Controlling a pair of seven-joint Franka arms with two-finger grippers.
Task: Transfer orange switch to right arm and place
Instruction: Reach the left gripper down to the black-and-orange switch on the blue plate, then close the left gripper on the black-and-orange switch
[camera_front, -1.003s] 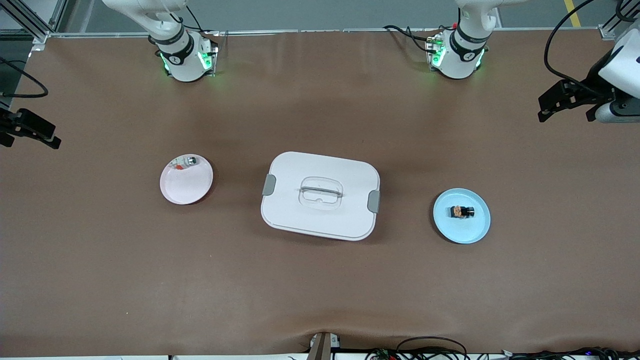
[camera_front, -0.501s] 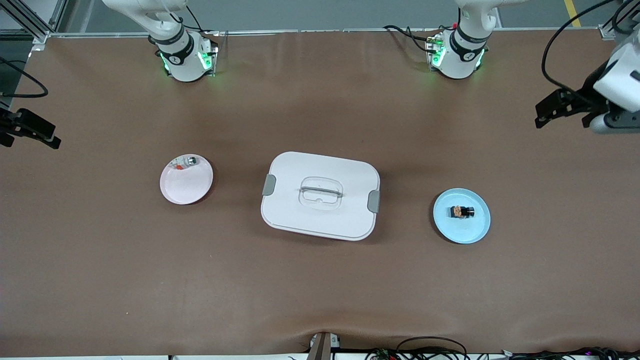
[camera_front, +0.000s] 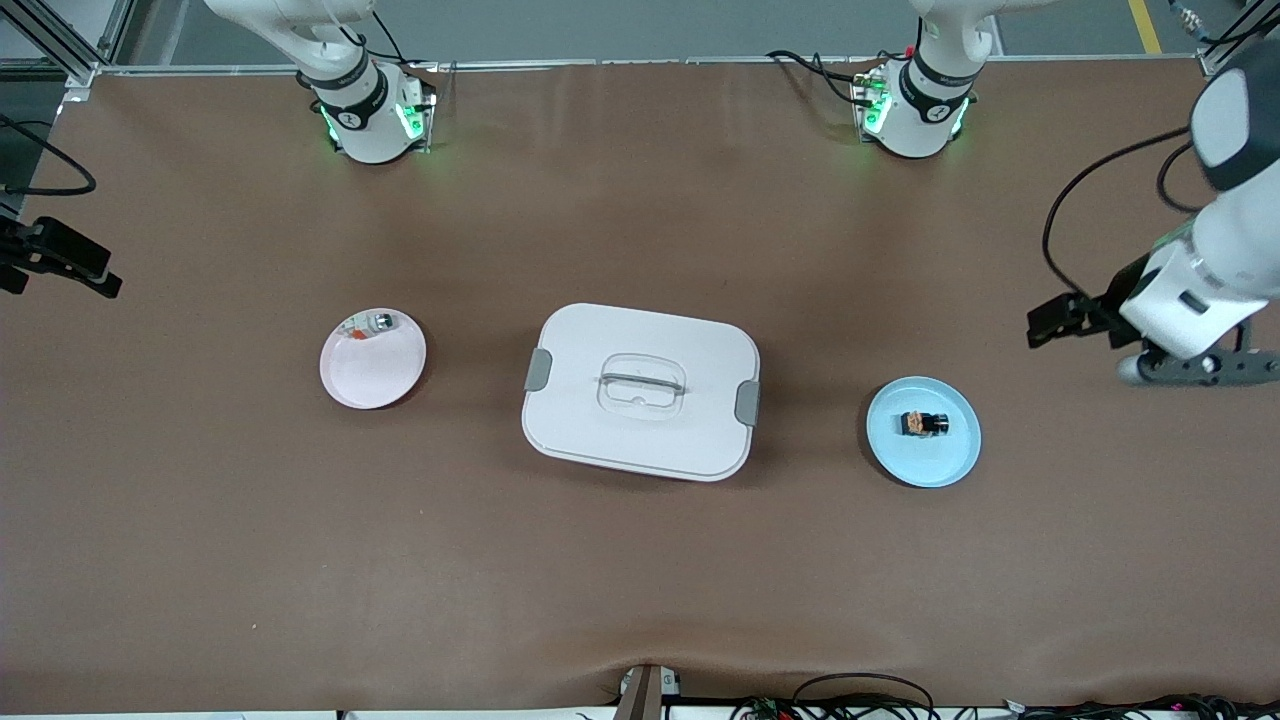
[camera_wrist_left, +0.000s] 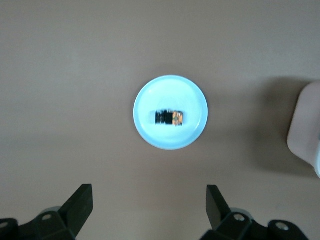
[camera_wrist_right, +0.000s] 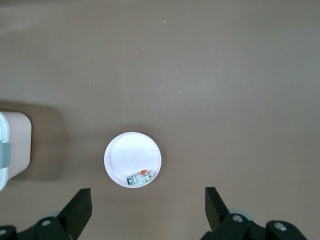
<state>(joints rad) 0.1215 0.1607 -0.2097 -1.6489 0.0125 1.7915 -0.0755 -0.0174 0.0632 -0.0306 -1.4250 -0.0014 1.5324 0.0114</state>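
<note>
The orange switch (camera_front: 924, 424) (camera_wrist_left: 169, 118) is a tiny black boxy part with an orange end. It lies on a light blue plate (camera_front: 940, 465) (camera_wrist_left: 170, 90) toward the left arm's end of the table. My left gripper (camera_front: 1052, 324) (camera_wrist_left: 150, 194) hangs open and empty over bare table beside that plate, well above it. My right gripper (camera_front: 70, 268) (camera_wrist_right: 149, 196) waits open and empty, high over the right arm's end of the table, with nothing between its fingers.
A white lidded box (camera_front: 640, 390) with grey latches and a clear handle stands mid-table. A pink plate (camera_front: 372, 375) (camera_wrist_right: 122, 155) toward the right arm's end carries a small silvery-white piece (camera_front: 372, 323) (camera_wrist_right: 139, 178) with red and green marks. Brown tabletop surrounds them.
The left arm has swung its hand over the table toward the blue plate. The right arm, both plates and the box have not moved.
</note>
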